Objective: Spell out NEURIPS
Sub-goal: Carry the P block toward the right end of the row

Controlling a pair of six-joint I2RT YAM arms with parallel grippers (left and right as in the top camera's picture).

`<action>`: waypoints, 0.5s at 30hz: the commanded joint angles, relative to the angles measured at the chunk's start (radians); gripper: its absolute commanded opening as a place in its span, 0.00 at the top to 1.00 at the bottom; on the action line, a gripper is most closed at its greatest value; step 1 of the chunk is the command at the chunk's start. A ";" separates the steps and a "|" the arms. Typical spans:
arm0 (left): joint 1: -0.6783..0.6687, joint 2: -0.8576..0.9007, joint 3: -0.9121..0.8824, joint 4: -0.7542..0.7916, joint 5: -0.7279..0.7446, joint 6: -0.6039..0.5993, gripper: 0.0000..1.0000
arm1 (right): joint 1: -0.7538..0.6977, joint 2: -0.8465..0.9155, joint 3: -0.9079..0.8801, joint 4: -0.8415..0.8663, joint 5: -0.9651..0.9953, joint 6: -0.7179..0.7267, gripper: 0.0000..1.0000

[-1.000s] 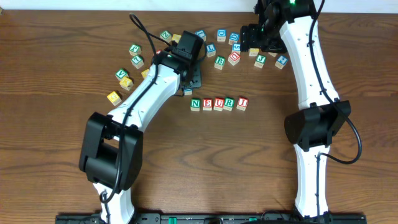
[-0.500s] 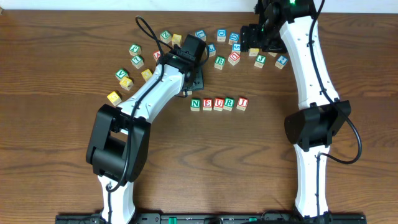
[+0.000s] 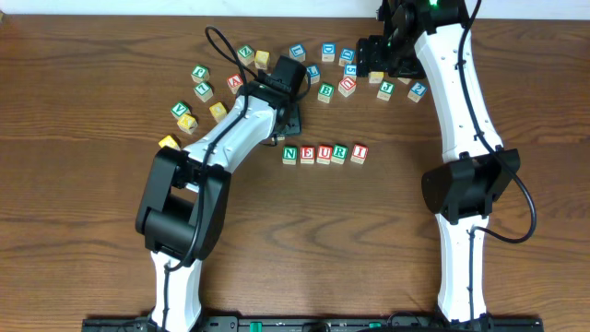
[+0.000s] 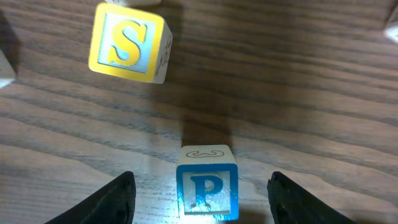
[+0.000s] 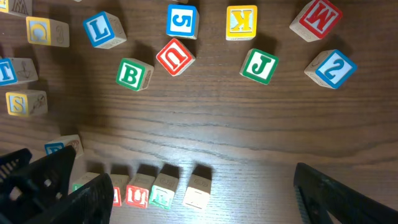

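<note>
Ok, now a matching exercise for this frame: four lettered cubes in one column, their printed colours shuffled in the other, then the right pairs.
Cubes:
1. P cube
2. S cube
3. J cube
4. M cube

Colours:
a. green
b. red
c. blue
d. yellow

Pairs: 1-c; 2-d; 3-a; 4-b
</note>
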 commanded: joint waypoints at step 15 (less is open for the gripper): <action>0.011 0.062 -0.006 0.045 -0.015 -0.002 0.58 | 0.001 -0.012 -0.007 -0.007 0.016 -0.002 0.13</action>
